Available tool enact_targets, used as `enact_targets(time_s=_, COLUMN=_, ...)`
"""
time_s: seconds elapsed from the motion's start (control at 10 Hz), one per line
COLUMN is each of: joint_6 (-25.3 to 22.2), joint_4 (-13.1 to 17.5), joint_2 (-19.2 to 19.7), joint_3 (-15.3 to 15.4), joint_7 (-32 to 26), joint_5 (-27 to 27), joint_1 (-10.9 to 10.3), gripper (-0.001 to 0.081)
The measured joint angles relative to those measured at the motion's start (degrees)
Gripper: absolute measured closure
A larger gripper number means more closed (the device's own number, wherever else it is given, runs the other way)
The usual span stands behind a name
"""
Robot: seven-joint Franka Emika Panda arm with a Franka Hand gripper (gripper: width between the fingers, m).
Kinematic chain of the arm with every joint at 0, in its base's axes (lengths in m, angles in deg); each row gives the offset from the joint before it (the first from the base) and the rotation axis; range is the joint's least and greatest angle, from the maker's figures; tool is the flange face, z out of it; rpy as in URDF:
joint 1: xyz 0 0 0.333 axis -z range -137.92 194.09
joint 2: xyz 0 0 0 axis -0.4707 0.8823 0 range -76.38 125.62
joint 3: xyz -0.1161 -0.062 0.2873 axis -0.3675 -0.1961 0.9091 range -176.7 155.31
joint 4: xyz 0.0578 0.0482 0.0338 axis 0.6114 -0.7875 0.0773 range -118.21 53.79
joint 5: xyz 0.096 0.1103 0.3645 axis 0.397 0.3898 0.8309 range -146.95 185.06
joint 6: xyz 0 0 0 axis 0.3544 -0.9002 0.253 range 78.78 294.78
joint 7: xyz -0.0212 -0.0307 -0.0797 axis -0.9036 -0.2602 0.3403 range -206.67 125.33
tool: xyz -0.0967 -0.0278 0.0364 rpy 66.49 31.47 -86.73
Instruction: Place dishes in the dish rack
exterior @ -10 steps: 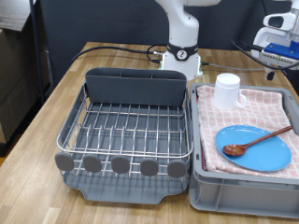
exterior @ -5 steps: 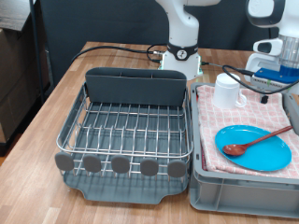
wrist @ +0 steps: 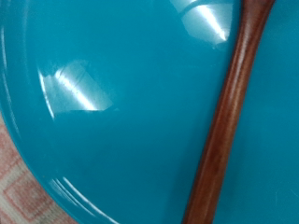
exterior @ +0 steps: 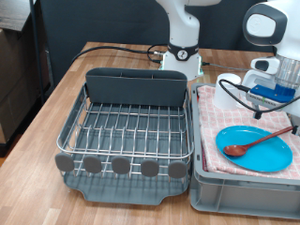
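Note:
A round light-blue plate point(exterior: 267, 157) lies on a pink checked cloth at the exterior view's right, and a brown wooden spoon point(exterior: 259, 142) rests across it. The wrist view is filled by the plate point(wrist: 112, 112) and the spoon's handle point(wrist: 229, 121), seen from close up. My gripper point(exterior: 274, 94) hangs just above the far edge of the plate; its fingertips show only in the exterior view. The white mug is partly hidden behind my hand. The silver wire dish rack point(exterior: 127, 131), with its dark grey caddy point(exterior: 136, 89), stands to the left and holds no dishes.
The plate and cloth point(exterior: 216, 122) sit in a grey crate point(exterior: 244, 192) right beside the rack. Grey knobs point(exterior: 120, 166) line the rack's near edge above a drip tray. The arm's base point(exterior: 183, 56) stands behind the rack, and black cables run across the table.
My hand has come down from the exterior view's upper right to just above the plate, and it now partly covers the mug.

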Motion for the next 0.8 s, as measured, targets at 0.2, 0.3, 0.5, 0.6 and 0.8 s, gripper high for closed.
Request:
enact_targets(time_s=0.2, joint_6=1.41, joint_4=0.44, joint_2=1.8, joint_3=-0.69, joint_7=1.69, joint_5=-1.2, joint_1=-0.43, gripper=0.0003)
enact_targets(time_s=0.3, joint_6=1.92, joint_4=0.65, joint_2=2.54, joint_3=-0.94, joint_7=2.21, joint_5=-1.63, joint_1=-0.56, gripper=0.0003)
enact_targets(time_s=0.5, joint_6=2.59, joint_4=1.04, joint_2=3.77, joint_3=-1.33, joint_7=2.98, joint_5=-1.89, joint_1=-0.74, gripper=0.0003)
enact_targets(time_s=0.6, joint_6=2.68, joint_4=1.14, joint_2=4.26, joint_3=-1.58, joint_7=3.57, joint_5=-1.9, joint_1=-0.87, gripper=0.0003)
enact_targets(time_s=0.8, joint_6=3.62, joint_4=1.17, joint_2=4.99, joint_3=-2.4, joint_7=5.42, joint_5=-2.45, joint_1=-1.49, gripper=0.0003)
